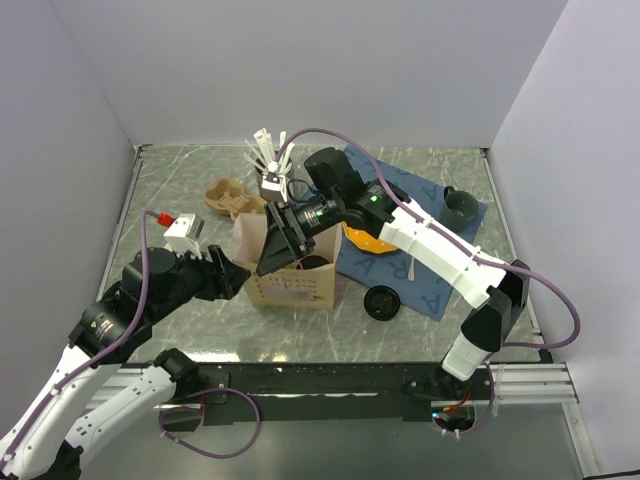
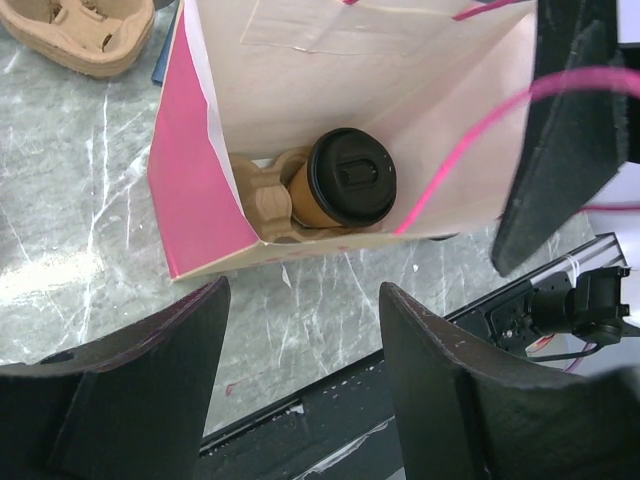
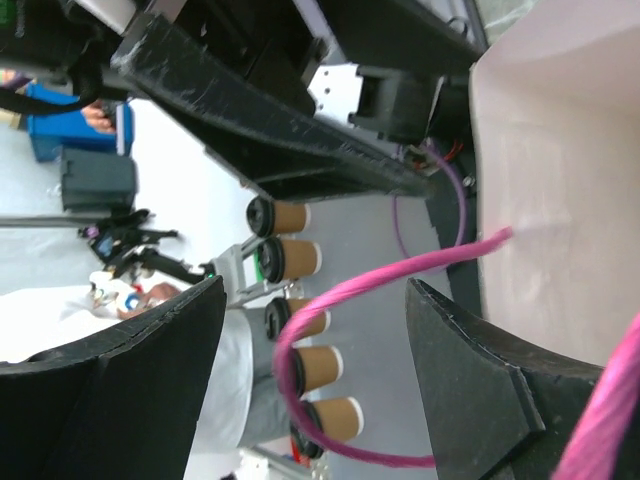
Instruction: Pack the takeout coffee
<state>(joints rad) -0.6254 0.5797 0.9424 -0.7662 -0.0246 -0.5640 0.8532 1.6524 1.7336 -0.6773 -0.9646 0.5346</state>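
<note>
Takeout coffee (image 2: 345,180) sits inside the paper bag (image 1: 290,285), low in its corner, seated in a pulp cup carrier (image 2: 262,200). Bag stands on the table (image 1: 170,190) near its middle, mouth open upward.

Orientation: in my left wrist view the black sip lid faces out through the bag's mouth toward the camera. The brown cup wall shows only on the lid's 9 o'clock side, so the long axis runs from the base at 9 o'clock to the lid at 3 o'clock, and steeply toward the lens.

My left hand (image 2: 302,300): fingers spread, nothing between them, at the bag's 9 o'clock in the top view, clear of the paper.

My right hand (image 3: 315,290): fingers spread, at the bag's 8 o'clock rim. A pink handle (image 3: 300,330) loops through the gap; contact with either finger I cannot tell.
</note>
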